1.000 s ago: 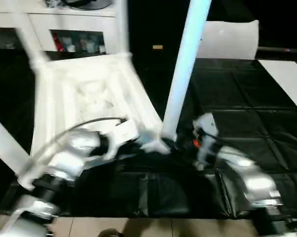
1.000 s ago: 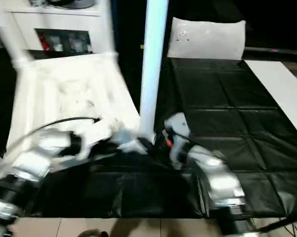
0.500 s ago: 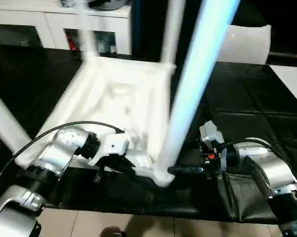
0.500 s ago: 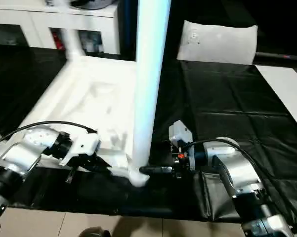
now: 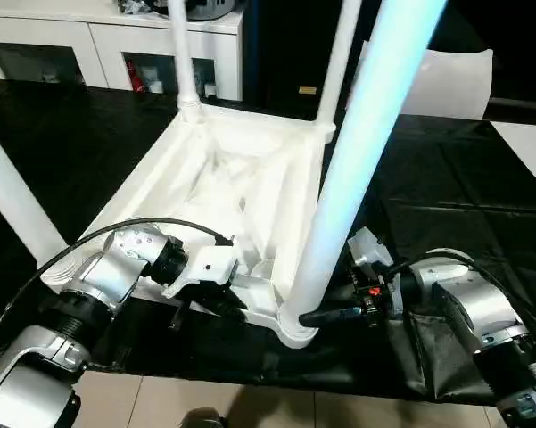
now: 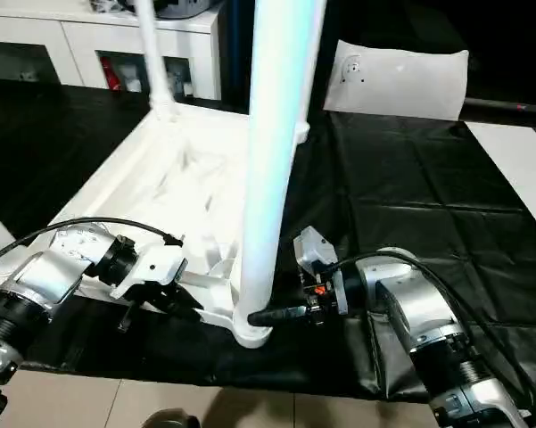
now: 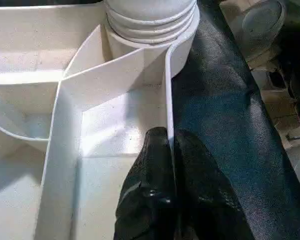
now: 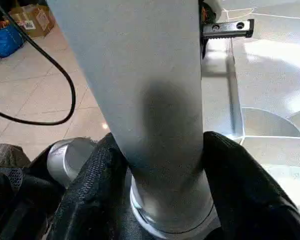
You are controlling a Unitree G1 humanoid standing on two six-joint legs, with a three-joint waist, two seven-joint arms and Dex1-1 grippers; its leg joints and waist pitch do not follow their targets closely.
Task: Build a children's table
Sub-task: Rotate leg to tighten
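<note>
The children's table lies upside down on the black-covered work table, ribbed underside up, its legs standing upward. My left gripper has its two black fingers pinched together on the thin white side wall of the tabletop, one finger inside the wall and one outside, just short of the round corner socket that sits straight ahead of my fingertips. Beyond the outer finger the black cover runs off, glossy and creased.

My right gripper straddles the nearest leg low down, right above that same corner socket. One black finger sits on each side of the tube, and both pads are pressed against it.

In the head views my two grippers meet at this near corner, the left coming along the tabletop's edge, the right from the open black surface on the other side. The cover shows fold lines in a grid. Off its near edge, under my forearms, is a pale tiled floor. Far past my fingers stands a white cabinet with glass doors, and a white cushion-like shape rests at the table's far side. A white panel lies at the far right.
</note>
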